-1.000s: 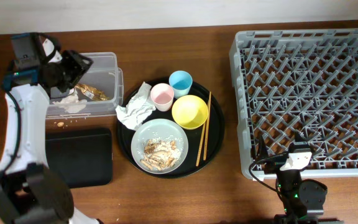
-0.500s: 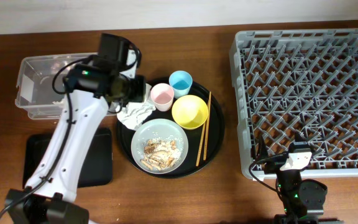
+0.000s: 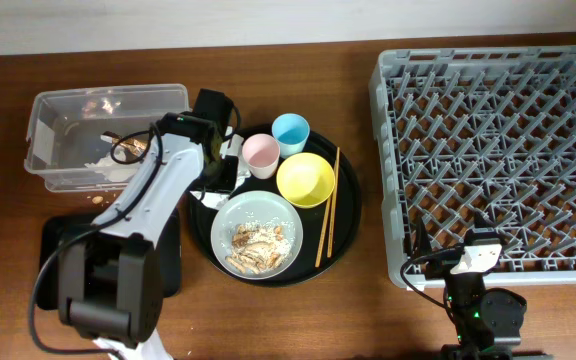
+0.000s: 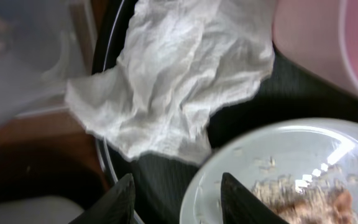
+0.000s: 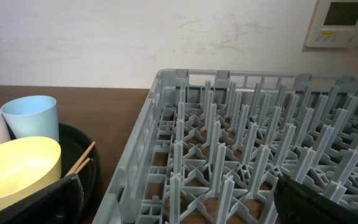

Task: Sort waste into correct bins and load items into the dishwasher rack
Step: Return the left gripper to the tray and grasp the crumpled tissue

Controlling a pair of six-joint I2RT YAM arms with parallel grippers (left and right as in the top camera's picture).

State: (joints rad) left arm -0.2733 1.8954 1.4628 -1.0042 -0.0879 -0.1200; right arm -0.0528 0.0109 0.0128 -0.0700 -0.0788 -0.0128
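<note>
My left gripper point(image 4: 179, 200) is open and empty, low over the left edge of the round black tray point(image 3: 340, 240). The crumpled white napkin point(image 4: 173, 74) lies just ahead of its fingertips, beside the pink cup point(image 3: 261, 153). My left arm hides most of the napkin in the overhead view. The pale grey plate point(image 3: 268, 212) holds rice and meat scraps point(image 3: 253, 246). The yellow bowl point(image 3: 305, 180), light-blue cup point(image 3: 290, 131) and chopsticks point(image 3: 328, 205) are on the same tray. My right gripper point(image 5: 179, 208) is open and empty at the grey rack's point(image 3: 498, 140) front left corner.
The clear plastic box point(image 3: 68, 110), with some scraps inside, stands at the far left. The shallow black tray point(image 3: 60, 262) lies in front of it, and a few crumbs sit on the table between them. The rack fills the right side.
My left arm swung from the clear box to the right and came down over the napkin on the round tray. The right arm has not moved.
</note>
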